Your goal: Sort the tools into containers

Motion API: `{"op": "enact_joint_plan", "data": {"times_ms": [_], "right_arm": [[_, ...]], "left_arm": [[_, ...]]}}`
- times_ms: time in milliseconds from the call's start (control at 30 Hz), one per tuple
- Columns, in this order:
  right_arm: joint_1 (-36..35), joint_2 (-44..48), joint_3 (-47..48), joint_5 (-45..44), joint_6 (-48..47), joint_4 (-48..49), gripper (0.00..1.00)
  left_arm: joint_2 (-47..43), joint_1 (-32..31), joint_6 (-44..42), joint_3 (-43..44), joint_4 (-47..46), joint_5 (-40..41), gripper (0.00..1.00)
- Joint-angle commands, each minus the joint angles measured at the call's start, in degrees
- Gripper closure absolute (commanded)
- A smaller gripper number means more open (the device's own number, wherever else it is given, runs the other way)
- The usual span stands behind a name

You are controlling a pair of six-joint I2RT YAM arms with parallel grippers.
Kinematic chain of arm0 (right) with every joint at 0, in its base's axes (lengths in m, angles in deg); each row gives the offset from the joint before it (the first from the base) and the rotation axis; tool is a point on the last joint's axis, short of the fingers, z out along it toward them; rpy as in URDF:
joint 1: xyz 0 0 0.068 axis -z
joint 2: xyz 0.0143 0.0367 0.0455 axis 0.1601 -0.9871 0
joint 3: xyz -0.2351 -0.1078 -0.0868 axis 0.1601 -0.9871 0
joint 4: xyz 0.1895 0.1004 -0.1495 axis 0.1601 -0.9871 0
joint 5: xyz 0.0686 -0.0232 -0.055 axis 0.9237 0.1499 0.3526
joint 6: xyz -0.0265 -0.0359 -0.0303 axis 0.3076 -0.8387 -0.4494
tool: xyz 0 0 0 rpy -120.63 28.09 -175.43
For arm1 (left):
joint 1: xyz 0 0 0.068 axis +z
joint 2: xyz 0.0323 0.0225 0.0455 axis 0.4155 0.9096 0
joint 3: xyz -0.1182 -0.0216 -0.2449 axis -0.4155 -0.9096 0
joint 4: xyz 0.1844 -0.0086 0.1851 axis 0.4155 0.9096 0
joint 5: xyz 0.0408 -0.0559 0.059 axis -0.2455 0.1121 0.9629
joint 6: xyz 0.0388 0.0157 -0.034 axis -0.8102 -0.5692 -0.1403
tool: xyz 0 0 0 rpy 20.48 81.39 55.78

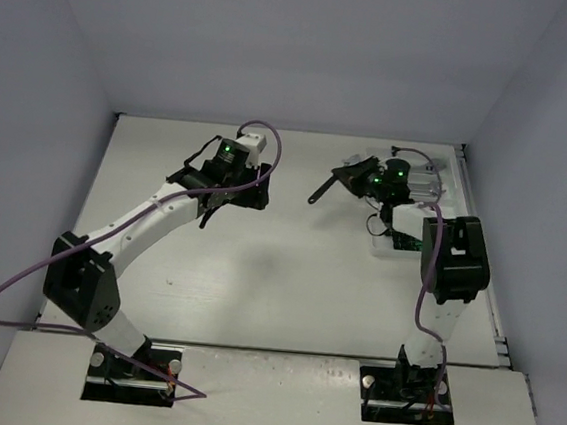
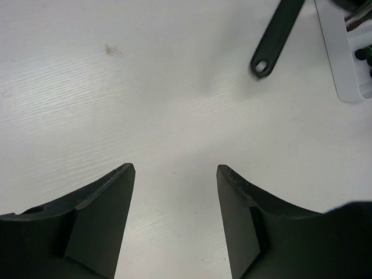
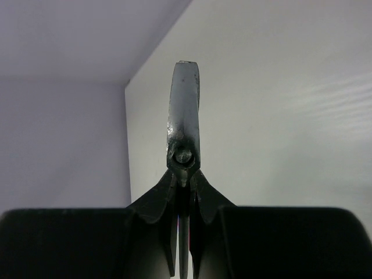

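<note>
One wrench [image 1: 322, 192] is in hand. The right gripper [image 3: 185, 177] has its fingers closed on it near one end. The free length points toward the centre of the top view and appears to be clear of the table [image 1: 278, 272]. The right wrist view shows it edge-on, straight ahead of the fingers.

The left gripper [image 2: 175, 168] sits left of centre in the top view, fingers apart and nothing between them. The wrench's holed end shows at the upper right of its wrist view, near but not touching.

The tray [image 2: 339, 58] lies at the right of the top view, largely under the right arm. What each compartment holds cannot be told.

Judgement: you are carrying the wrench to its compartment.

Recommendations:
- The grip is off-centre, so move slowly; the long end could swing or twist between the fingers.
- Turn the wrist until the wrench runs parallel with the compartments before you descend.
- Check that the free end clears the tray wall.
- Lower it between the walls and release low rather than dropping it.
- Hold the left arm back from the wrench's path.
</note>
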Motion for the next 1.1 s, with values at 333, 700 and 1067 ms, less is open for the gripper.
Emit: {"op": "enact_joint_plan", "data": {"times_ms": [333,700,1067], "right_arm": [[19.78,-8.51,17.90,-11.23,6.72,10.57,0.99],[21.04,-20.91,28.25,-15.67,10.82,10.19,0.72],[21.24,-9.76,22.32,-12.48,2.31,1.83,0.35]], "left_arm": [[-27.31,-0.06,4.46,-17.29,8.02,12.98,0.41],[-33.31,0.02,6.60,-18.50,14.19,17.01,0.39],[-33.04,0.00,4.65,-13.98,17.17,14.29,0.37]]}}
